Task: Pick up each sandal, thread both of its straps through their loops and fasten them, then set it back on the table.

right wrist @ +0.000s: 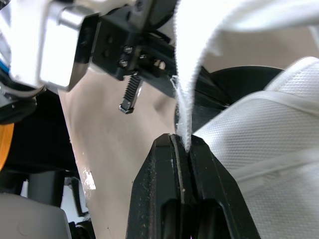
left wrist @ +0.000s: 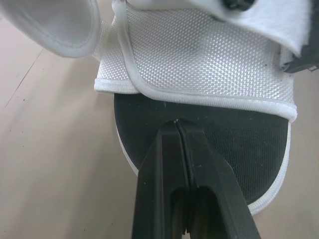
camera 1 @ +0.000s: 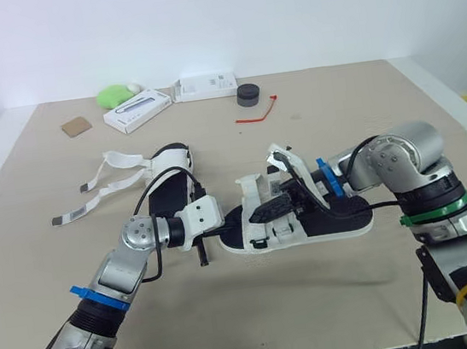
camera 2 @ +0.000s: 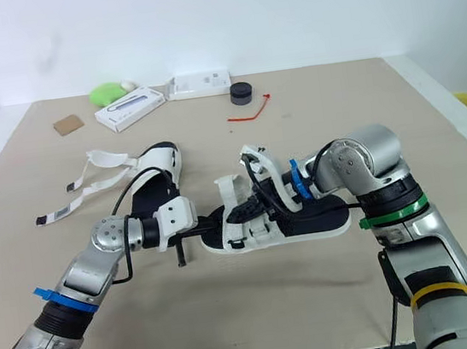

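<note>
Inwards both arms bend, right end effector [right wrist: 182, 142] pinching strap [right wrist: 192, 59], left end effector [left wrist: 178, 124] pressed together

Both arms angled inward — left gripper [left wrist: 178, 124] fingers pressed together, right gripper [right wrist: 183, 142] pinching a strap [right wrist: 192, 74]

The sandal [camera 1: 334, 217] has a matt black, faintly grainy footbed rimmed by a smooth white sole. Its upper [left wrist: 199, 59] is white woven cloth, coarse mesh with smooth piped edges. The strap [right wrist: 192, 84] pinched in the right pincer [right wrist: 180, 137] is white cloth, fuzzy along its edge. That pincer and the left pincer [left wrist: 177, 124] look like matt black plastic, finely scuffed. The table [camera 1: 336, 299] wears a matt beige covering. Toward twelve o'clock lies a glossy red plastic tie [camera 1: 257, 113]. Toward eleven lie a smooth white card box [camera 1: 137, 110] and a brown cardboard piece [camera 1: 76, 125].
</note>
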Robot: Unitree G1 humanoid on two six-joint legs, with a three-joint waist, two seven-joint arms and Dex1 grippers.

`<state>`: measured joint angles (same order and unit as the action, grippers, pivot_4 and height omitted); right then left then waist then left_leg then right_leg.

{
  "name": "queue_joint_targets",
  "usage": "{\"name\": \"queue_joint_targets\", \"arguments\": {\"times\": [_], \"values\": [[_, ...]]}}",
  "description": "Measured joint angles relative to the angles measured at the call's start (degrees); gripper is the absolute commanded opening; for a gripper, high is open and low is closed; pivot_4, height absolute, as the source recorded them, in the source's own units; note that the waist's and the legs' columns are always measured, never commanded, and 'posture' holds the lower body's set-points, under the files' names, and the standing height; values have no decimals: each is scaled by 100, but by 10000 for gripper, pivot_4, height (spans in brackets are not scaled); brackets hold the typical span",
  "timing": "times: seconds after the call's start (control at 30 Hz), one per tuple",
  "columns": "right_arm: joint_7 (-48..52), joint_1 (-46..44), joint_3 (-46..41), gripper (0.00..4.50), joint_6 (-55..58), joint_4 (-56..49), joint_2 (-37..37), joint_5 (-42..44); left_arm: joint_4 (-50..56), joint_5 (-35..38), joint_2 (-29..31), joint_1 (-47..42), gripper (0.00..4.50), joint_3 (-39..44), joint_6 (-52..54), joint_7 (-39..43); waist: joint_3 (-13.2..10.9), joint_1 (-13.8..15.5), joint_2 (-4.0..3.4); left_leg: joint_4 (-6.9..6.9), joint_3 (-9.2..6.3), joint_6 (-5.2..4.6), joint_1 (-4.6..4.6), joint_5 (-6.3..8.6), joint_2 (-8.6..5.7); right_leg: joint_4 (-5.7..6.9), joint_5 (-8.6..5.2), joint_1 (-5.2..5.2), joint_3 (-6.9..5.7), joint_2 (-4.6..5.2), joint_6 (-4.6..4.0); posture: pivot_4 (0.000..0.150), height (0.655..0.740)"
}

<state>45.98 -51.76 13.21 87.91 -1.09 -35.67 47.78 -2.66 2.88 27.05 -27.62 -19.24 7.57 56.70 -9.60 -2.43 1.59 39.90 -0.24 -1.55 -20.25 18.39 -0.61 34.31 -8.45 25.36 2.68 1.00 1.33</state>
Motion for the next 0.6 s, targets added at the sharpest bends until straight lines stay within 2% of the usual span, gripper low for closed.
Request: {"name": "queue_joint_targets", "arguments": {"times": [0.23,0.3,0.37,0.5,0.6], "values": [[-2,263,116,561,-98,-387,-62,-106,-44,0,-27,-25,0,-1,-2,0,9,1,-6,0,1,0,1,0,-2,0,-6,-1,1,1,9,1500,7400],[-3,280,104,5618,-111,-428,-53,-125,-64,0,-38,-27,0,-1,-4,3,10,1,-7,0,0,0,1,0,-2,0,-6,-1,0,1,9,1500,7400],[-1,307,75,12579,-148,-434,4,-121,-75,0,-43,-39,0,-2,-5,3,11,1,-7,0,0,0,2,0,-2,0,-6,-2,0,1,9,1500,7400],[-1,291,1,30931,-234,-476,66,-117,-101,-1,-54,-57,0,-2,-12,3,11,3,-8,4,1,1,1,-1,-4,0,-6,-3,1,2,10,1500,7400],[-44,125,-194,30931,-213,-462,136,-118,-122,-2,-54,-67,0,-2,-18,5,11,1,-9,8,2,1,1,-1,-4,0,-4,-3,1,4,12,1500,7400]]}}
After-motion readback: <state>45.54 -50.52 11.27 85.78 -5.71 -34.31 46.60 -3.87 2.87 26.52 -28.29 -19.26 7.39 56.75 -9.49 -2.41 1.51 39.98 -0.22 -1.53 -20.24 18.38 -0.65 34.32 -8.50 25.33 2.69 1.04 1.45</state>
